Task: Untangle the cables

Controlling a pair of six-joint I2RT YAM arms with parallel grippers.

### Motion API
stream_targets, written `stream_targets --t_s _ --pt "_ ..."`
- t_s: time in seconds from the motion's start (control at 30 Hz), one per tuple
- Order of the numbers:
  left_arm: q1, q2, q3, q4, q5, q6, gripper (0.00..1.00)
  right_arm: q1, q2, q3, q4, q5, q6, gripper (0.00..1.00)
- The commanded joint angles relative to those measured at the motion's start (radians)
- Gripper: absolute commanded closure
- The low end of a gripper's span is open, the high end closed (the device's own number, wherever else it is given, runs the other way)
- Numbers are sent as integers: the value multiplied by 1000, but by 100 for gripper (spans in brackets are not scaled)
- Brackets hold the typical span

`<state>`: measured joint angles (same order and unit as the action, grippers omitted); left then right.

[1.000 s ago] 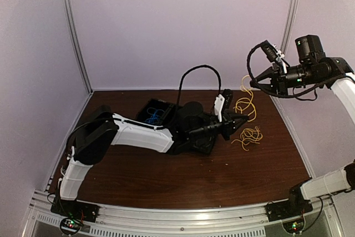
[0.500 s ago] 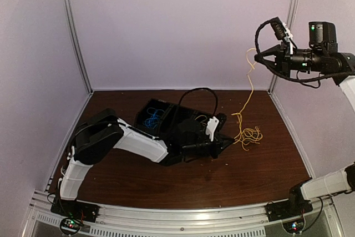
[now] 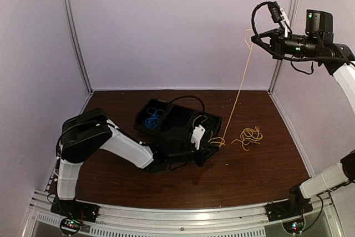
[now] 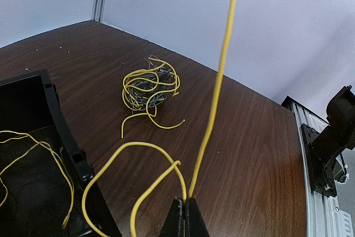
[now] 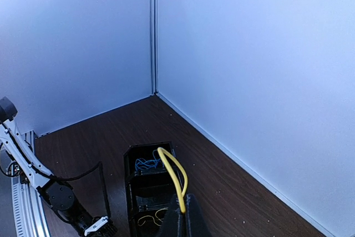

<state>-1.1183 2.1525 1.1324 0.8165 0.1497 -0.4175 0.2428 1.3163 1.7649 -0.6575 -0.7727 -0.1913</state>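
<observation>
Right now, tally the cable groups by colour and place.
Taut yellow strand: 1
Yellow-grey tangle: 1
Yellow wire in bin: 1
Blue bundle in bin: 1
Total: 4

Dark wood table (image 3: 249, 176) — black compartment box (image 3: 180, 116) left-centre, yellow cable tangle (image 3: 250, 135) right, apart.

L arm (image 3: 125, 148) white shells, blk joints, blk L pincer (image 4: 186, 215), looped blk cable (image 3: 253, 23)
</observation>
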Motion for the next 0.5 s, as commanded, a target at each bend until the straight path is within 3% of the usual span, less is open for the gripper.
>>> stream_targets --t_s 0.0,0.13,0.27,0.47 --pt "-4 -61 -53 29 -27 25 100 0 21 114 85 39 26 100" --pt "-6 -154 -94 71 -79 58 100 1 53 43 129 -2 48 100" --pt "9 -197 -26 -27 -127 68 100 4 94 -69 162 -28 41 100" --pt "85 -176 98 -157 -123 -97 100 27 191 -146 174 -32 12 100"
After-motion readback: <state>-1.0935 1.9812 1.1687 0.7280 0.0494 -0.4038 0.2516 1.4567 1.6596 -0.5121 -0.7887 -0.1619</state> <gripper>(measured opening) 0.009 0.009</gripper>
